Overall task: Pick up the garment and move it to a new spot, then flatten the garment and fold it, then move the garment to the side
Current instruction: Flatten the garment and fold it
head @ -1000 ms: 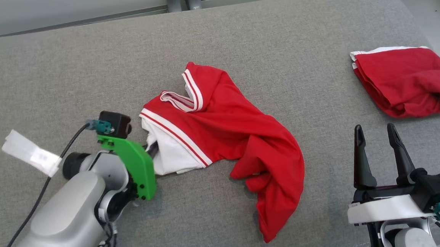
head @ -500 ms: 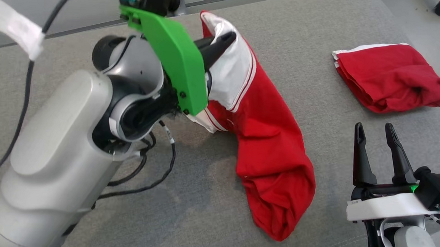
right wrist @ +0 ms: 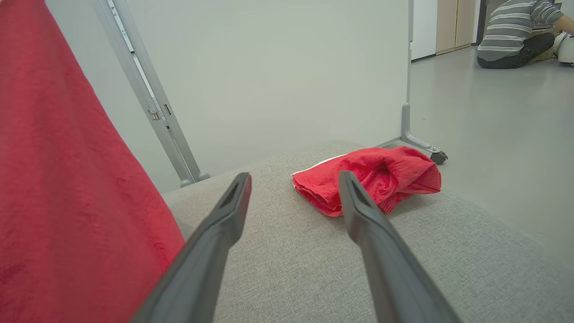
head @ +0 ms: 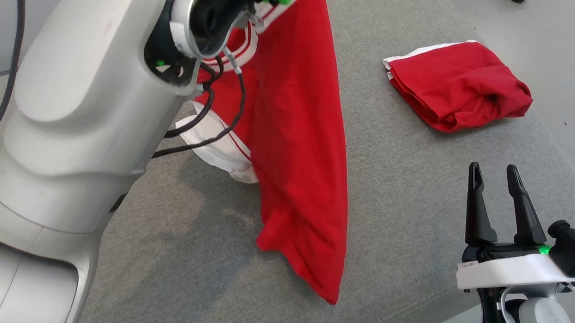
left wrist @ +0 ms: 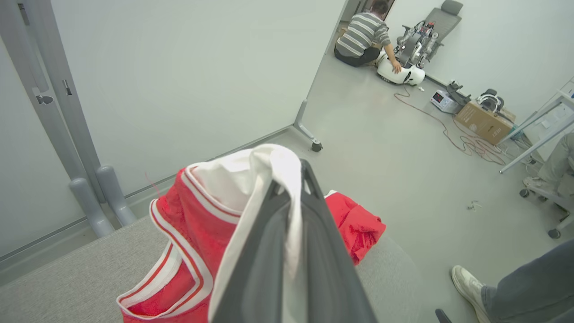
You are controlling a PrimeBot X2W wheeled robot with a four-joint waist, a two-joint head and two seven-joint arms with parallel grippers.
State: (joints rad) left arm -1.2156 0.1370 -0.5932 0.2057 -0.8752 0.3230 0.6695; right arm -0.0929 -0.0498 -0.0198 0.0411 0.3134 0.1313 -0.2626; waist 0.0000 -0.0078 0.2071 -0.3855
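Your left claw (left wrist: 293, 186) was clenched on the garment (head: 299, 132) at its white-trimmed edge, so it hung lengthwise down toward the counter (head: 415, 199), to the left of your released right claw (head: 494, 169).

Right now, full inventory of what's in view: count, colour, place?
cushion: 1, grey, before the robot
garment: 1, red with white trim, hanging from left tool
folded garment: 1, red, white edge, far right of cushion
partition: 1, pale, behind cushion
cardboard box: 1, brown, floor by far wall
person: 1, striped top, sitting on far floor
shoe: 1, white, floor beside cushion
left tool: 1, dark, raised, shut on garment
right tool: 1, dark, low right, open
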